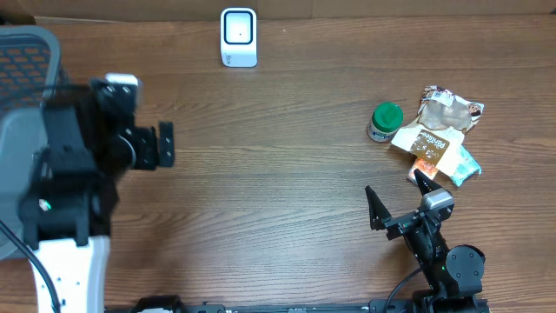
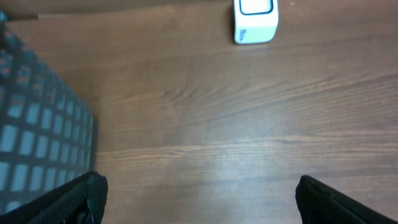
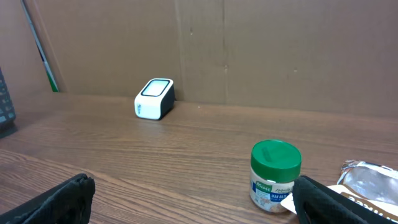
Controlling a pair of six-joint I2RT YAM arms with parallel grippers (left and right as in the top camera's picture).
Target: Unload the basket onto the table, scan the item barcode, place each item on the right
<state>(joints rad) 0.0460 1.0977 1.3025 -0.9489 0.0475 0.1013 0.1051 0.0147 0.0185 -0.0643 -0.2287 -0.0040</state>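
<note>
Nothing looks scanned yet: the left claw (image 1: 167, 144) and right claw (image 1: 393, 184) both gape apart, empty. The jar (image 1: 384, 121) and packets (image 1: 440, 130) lie at the bench's (image 1: 287, 174) right, well apart from the far scanner (image 1: 238, 36).

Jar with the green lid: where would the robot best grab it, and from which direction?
Probably the jar by its round sides below the lid, coming from the robot's side, where the open right hand is. It stands upright, and packets crowd its right.
</note>
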